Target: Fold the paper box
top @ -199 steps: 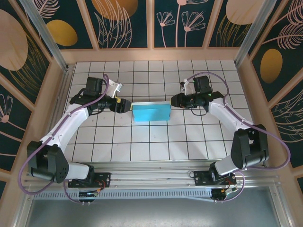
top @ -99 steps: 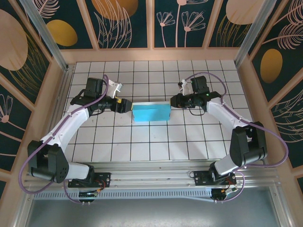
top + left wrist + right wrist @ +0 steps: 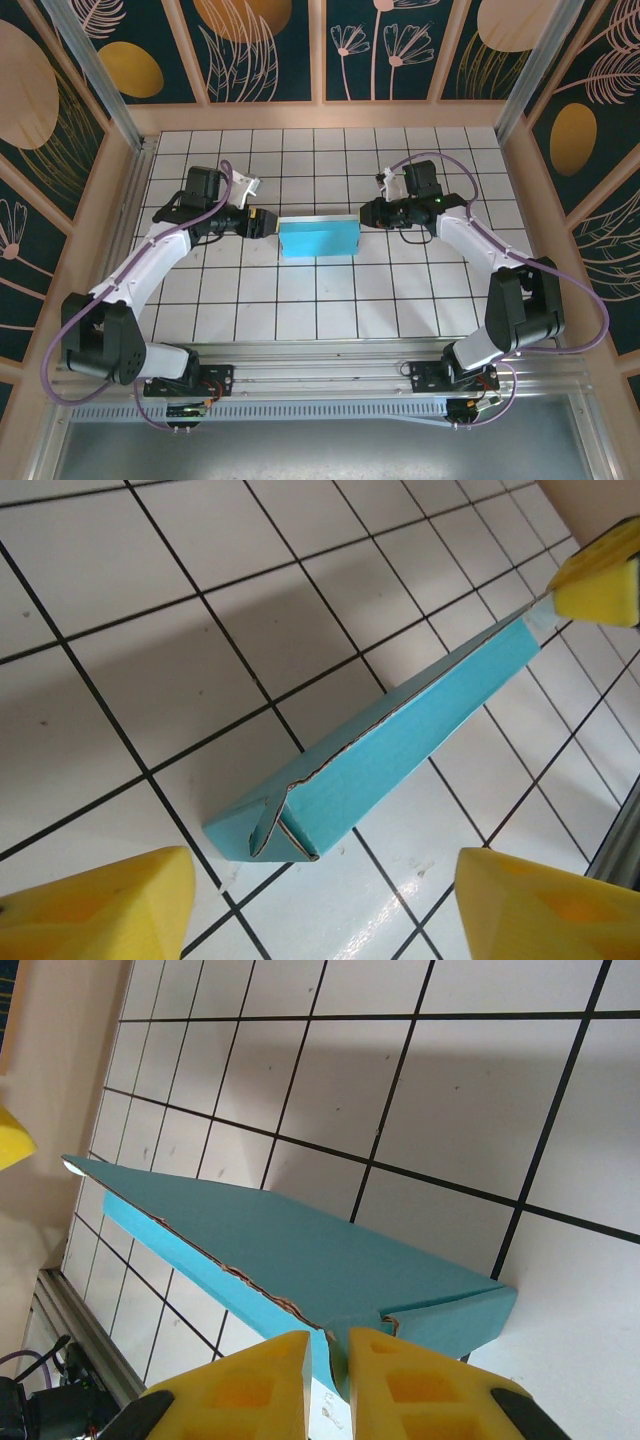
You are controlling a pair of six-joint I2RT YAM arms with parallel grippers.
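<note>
The paper box (image 3: 318, 239) lies folded as a shallow teal rectangle on the white tiled floor, mid-table, between both arms. My left gripper (image 3: 268, 224) stands open at its left end. In the left wrist view the box's end (image 3: 300, 825) with its tucked corner flap lies just ahead of the widely spread yellow fingers (image 3: 110, 905), apart from both. My right gripper (image 3: 362, 213) is at the box's right end. There its yellow fingers (image 3: 400, 1380) are pinched on the near corner wall of the box (image 3: 300, 1240), with card between them.
The white tiled floor (image 3: 300, 300) has free room in front of and behind the box. Wooden walls (image 3: 320, 115) ring the table, and a metal rail (image 3: 320, 365) runs along the near edge. The other arm's yellow finger (image 3: 600, 575) shows at the box's far end.
The left wrist has edged slightly right toward the box's left end. The right gripper shifted slightly at first, then held. The box has not moved.
</note>
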